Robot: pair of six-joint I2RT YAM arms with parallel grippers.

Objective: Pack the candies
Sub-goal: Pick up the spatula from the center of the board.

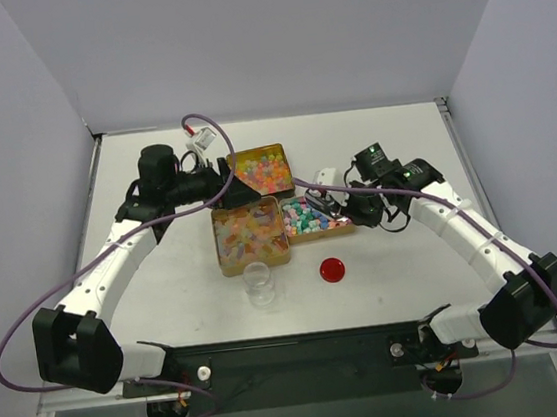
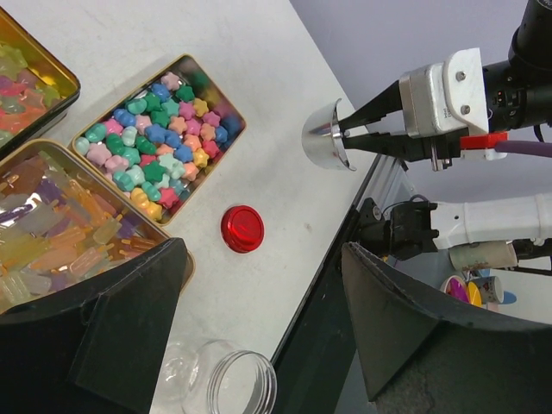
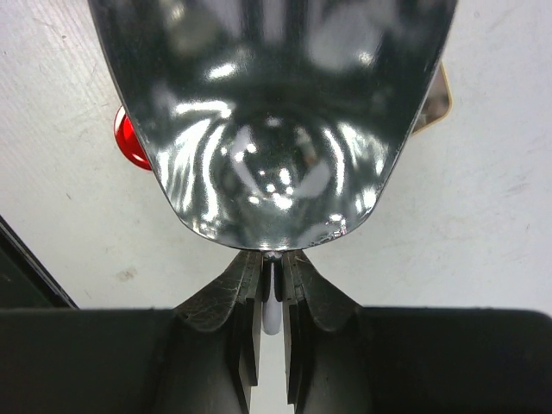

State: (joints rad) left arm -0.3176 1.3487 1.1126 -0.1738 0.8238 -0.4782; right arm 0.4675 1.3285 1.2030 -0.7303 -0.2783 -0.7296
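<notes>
Subject: the candies (image 2: 159, 138), tiny multicoloured sweets, all lying in three open gold metal tins at mid-table. None shows in the jar.
- star tin (image 2: 244, 123), nearest the right arm: star-shaped pieces in blue, green, pink and yellow
- square tin (image 1: 255, 268), just beside it: pale translucent gummies
- far tin (image 1: 286, 157), turned at an angle: orange and yellow pieces

A small clear round jar (image 1: 260, 283) stands upright with its mouth open, just on the near side of the square tin. A flat red round lid (image 1: 334, 270) lies apart from it on the white table (image 1: 387, 277).

End effectors: the right gripper (image 3: 274, 267) has its fingers pressed together on the thin handle of a shiny metal scoop (image 3: 276, 121), held by the star tin's edge. The left gripper (image 2: 263, 250) has its fingers wide apart with nothing between them.

Judged step: scooping has yet to start and the jar looks unfilled.

Risks:
- thin handle pinched at its end: the metal scoop may twist under load and shed sweets
- narrow jar mouth against a wide bowl: sweets may spill onto the table
- nothing braces the light jar, so a nudge could tip or slide it

Unclear:
- the bowl fills the right wrist view, so only a sliver of lid and a tin corner show
- the bowl looks empty, but reflections make this uncertain
- the scoop is well above the table, but its exact height cannot be judged
- the jar is cut off at the bottom of the left wrist view
</notes>
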